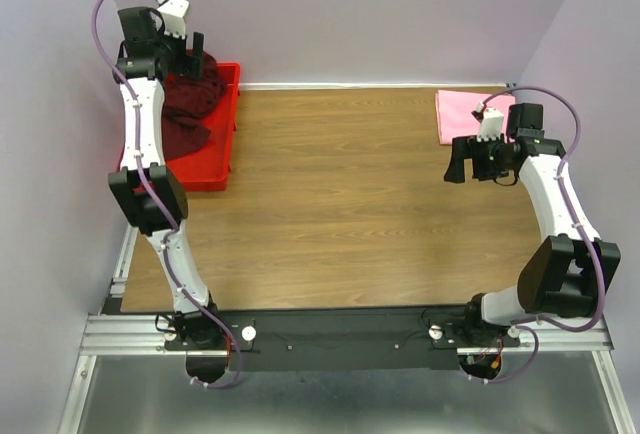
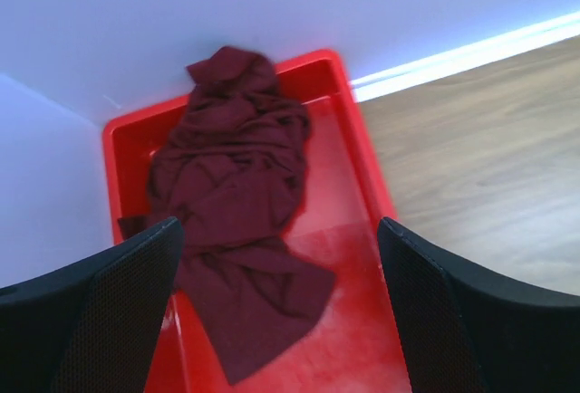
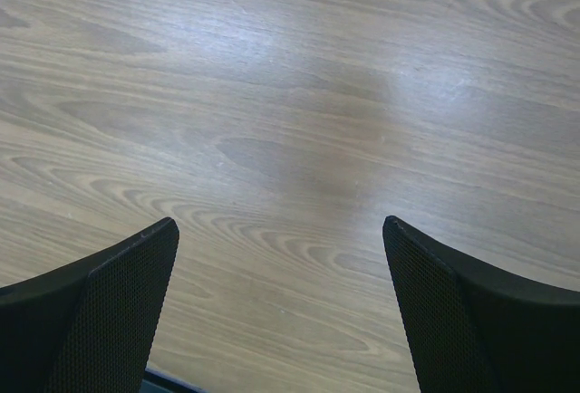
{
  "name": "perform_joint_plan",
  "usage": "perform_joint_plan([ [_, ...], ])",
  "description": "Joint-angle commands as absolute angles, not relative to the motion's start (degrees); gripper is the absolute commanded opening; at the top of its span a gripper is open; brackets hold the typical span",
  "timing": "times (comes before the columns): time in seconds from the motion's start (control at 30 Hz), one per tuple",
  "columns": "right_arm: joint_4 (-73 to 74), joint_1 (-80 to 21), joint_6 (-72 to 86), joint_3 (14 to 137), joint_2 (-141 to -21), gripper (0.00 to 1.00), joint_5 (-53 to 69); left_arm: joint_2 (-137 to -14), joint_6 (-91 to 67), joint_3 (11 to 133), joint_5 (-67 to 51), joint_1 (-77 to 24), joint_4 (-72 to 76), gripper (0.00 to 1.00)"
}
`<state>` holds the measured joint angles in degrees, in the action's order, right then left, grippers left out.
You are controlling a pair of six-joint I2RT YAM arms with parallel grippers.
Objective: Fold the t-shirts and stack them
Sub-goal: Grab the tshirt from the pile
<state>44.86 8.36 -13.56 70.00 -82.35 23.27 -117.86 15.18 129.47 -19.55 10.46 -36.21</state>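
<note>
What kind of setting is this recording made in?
Probably a robotics lab cell, not a home: plain lavender walls enclose a wood-grain table, with the left arm and right arm bolted to an aluminium frame.

Both wide agape, apparently empty: left pincer (image 2: pixel 278 230), right pincer (image 3: pixel 279 225), well apart.

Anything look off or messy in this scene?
Only the maroon t-shirt: it lies bunched and wrinkled in the red bin at far left, unfolded. The pink t-shirt lies flat at far right. Nothing spilled or damaged.
</note>
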Motion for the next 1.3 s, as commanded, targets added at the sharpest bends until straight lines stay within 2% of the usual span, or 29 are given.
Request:
perform_joint_plan([
  [0.0, 46.7, 8.7, -15.5, 71.3, -82.3, 1.0, 19.6, -125.6, 15.7, 134.5, -13.4, 11.6, -35.5, 0.95],
  [0.17, 47.9, 8.8, -16.4, 72.9, -83.8, 1.0, 19.2, -133.6, 15.3, 135.1, -9.1, 12.9, -30.5, 0.96],
  [0.43, 51.1, 8.7, -17.6, 77.8, -87.9, 1.0, 17.3, -145.5, 16.5, 140.2, -3.7, 13.4, -31.2, 0.98],
  [0.67, 51.9, 8.8, -17.8, 79.5, -89.5, 1.0, 16.3, -148.8, 16.3, 139.4, -4.0, 13.4, -30.1, 0.96],
  [0.7, 51.9, 8.7, -17.8, 79.6, -89.6, 1.0, 16.2, -149.1, 16.1, 139.4, -4.1, 13.4, -30.1, 0.92],
  [0.73, 51.9, 8.8, -17.8, 79.7, -89.6, 1.0, 16.2, -149.5, 16.0, 139.7, -5.5, 13.4, -30.1, 0.78],
  [0.77, 52.0, 8.7, -17.9, 79.7, -89.6, 1.0, 16.1, -149.6, 15.7, 139.7, -6.5, 13.5, -30.1, 0.71],
  [0.8, 52.0, 8.7, -17.9, 79.7, -89.5, 1.0, 16.2, -149.6, 15.8, 139.7, -7.4, 13.5, -30.1, 0.45],
  [0.83, 52.0, 8.8, -17.9, 79.6, -89.4, 1.0, 16.3, -149.6, 15.6, 139.8, -9.1, 13.5, -30.2, 0.3],
  [0.93, 51.9, 8.7, -17.8, 79.5, -88.9, 1.0, 17.2, -147.1, 15.6, 140.6, -13.5, 13.4, -31.5, 0.0],
  [1.0, 51.9, 8.7, -17.8, 79.3, -88.6, 1.0, 17.7, -143.8, 15.6, 139.8, -15.9, 13.2, -31.6, 0.0],
  [1.13, 51.9, 8.8, -17.3, 78.0, -87.6, 1.0, 19.5, -129.0, 15.3, 131.8, -22.6, 11.3, -30.7, 0.0],
  [1.27, 51.9, 8.8, -17.0, 76.2, -86.4, 1.0, 21.6, -118.1, 16.1, 129.7, -26.8, 7.5, -31.0, 0.0],
])
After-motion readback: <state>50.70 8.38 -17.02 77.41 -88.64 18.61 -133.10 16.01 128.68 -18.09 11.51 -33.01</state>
